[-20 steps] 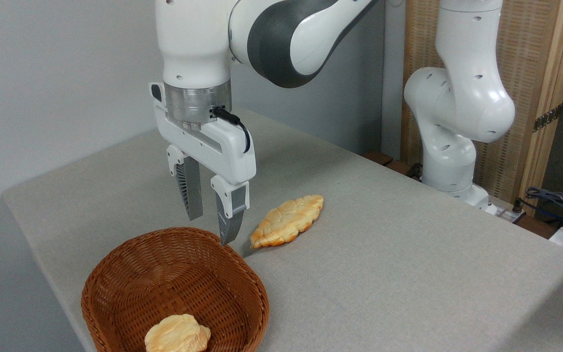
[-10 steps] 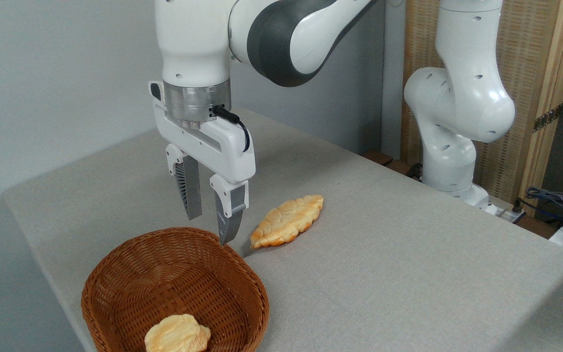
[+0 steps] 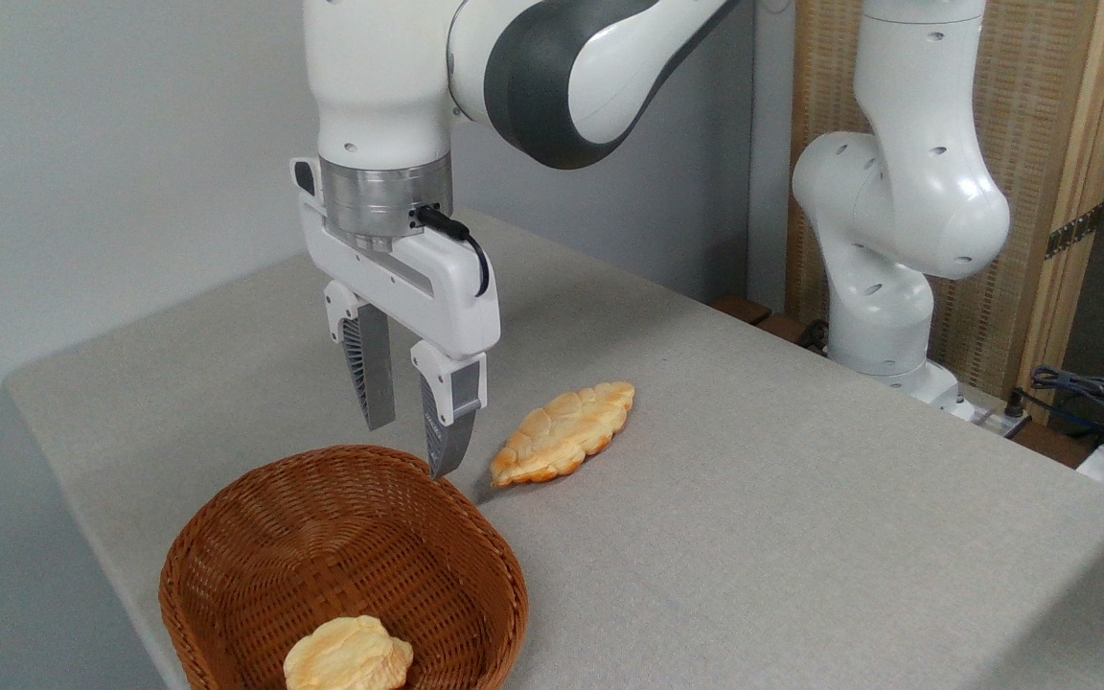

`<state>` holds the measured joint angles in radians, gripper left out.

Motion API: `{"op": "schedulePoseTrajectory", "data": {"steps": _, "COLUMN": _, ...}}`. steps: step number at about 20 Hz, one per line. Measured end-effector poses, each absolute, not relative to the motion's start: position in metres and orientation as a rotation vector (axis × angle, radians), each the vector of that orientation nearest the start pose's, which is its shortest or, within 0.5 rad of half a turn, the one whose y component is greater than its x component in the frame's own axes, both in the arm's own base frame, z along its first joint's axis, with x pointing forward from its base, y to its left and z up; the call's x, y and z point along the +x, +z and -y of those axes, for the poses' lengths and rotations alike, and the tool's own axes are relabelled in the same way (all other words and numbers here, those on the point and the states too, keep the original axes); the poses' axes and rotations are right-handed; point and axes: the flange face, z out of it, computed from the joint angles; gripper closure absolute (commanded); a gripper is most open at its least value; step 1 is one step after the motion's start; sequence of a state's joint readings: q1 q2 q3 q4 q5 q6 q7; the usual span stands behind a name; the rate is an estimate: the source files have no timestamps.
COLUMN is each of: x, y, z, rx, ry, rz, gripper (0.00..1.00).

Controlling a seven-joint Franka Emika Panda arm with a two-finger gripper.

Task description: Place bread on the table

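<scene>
Camera view: one fixed frame, taken from the near corner of the tabletop (image 3: 801,537)
Gripper: the gripper (image 3: 408,446) is pointed straight down above the far rim of the basket (image 3: 226,537)
Fingers: the fingers (image 3: 447,422) are held apart with a clear gap between them, and nothing is gripped
Bread: the bread (image 3: 349,655) is seen low in the near part of the basket, at the bottom edge of the frame, partly cut off
Bread relative to fingers: the bun is placed well below and nearer the camera than the fingertips, with most of the basket's hollow between them; no contact is made
Basket: a brown woven bowl is set near the tabletop's front-left corner; only the bun is held in it
Flat bread: a longer leaf-shaped flat bread (image 3: 563,433) is laid on the cloth just right of the fingers, outside the basket
Arm: the white and grey arm (image 3: 897,211) is based at the far right edge
</scene>
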<state>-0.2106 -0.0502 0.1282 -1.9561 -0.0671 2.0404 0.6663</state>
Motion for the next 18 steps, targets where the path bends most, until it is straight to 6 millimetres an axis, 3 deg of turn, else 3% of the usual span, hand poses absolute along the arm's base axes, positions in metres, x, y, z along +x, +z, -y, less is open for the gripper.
{"op": "schedulePoseTrajectory", "data": {"steps": 9, "x": 0.557, "y": 0.510, "z": 0.049, "rx": -2.954, "ry": -0.241, "rz": -1.115, "gripper": 0.00}}
{"op": "schedulePoseTrajectory", "data": {"steps": 11, "x": 0.564, "y": 0.513, "z": 0.047, "rx": -2.932, "ry": -0.325, "rz": -1.098, "gripper": 0.00}}
{"op": "schedulePoseTrajectory", "data": {"steps": 18, "x": 0.584, "y": 0.512, "z": 0.004, "rx": -2.894, "ry": -0.494, "rz": -0.965, "gripper": 0.00}}
